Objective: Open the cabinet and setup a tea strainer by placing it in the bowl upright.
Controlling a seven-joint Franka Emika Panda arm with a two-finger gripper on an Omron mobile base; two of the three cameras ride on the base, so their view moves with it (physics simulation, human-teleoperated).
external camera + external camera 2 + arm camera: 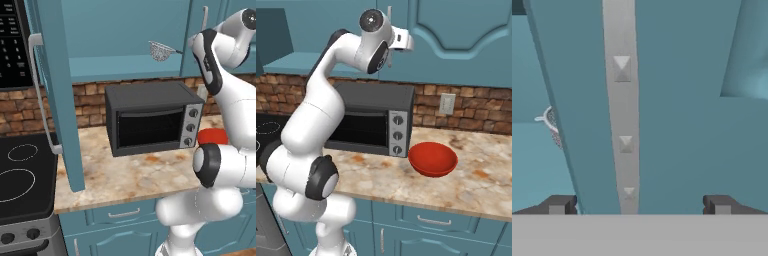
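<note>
While the tea strainer [161, 50] sits on the cabinet [125, 35] shelf, upper centre of frame, left door swung wide, the hand [639, 205] hangs fully open and empty at the right door's handle [623, 115], red bowl [433, 159] waiting on the table [476, 185].

We find no words or brands that we can read, only keypad numbers. The small words by the numbers on the black panel [9, 35] at the upper left of the left base view are too blurred.

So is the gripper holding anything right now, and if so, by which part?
Nothing is held. The gripper is open, its fingertips apart on either side of the cabinet door handle, touching nothing. The tea strainer sits on the shelf.
</note>
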